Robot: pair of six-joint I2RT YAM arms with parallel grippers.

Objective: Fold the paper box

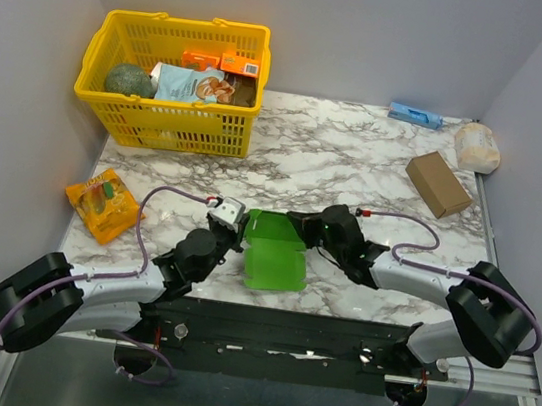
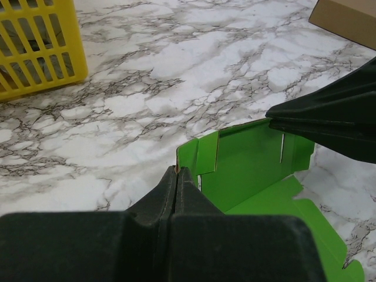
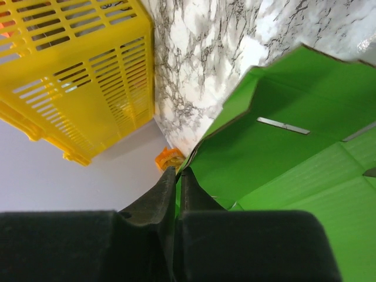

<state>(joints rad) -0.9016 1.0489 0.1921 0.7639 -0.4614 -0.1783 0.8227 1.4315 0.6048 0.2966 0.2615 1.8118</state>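
My left gripper (image 2: 177, 171) is squeezed tight, its fingers pinching the box (image 1: 274, 260) at its left edge, on the corner of a small side flap. My right gripper (image 3: 178, 172) is closed to a sliver as well, with the top edge of the box's raised wall caught between its fingers. The box sits on the table (image 1: 357, 165) just ahead of the arm bases, between the two grippers. It is bright green, plain and only half formed. One wide panel lies flat on the marble toward me. The panel behind it stands up from the crease, with narrow slits cut in it and a short flap bent inward at its left end. Left of the box, well apart from it, an orange packet (image 1: 102, 202) lies at the table's edge. Farther back on the left stands the yellow basket (image 1: 181, 126), filled with groceries. A brown carton (image 1: 438, 183) rests far right.
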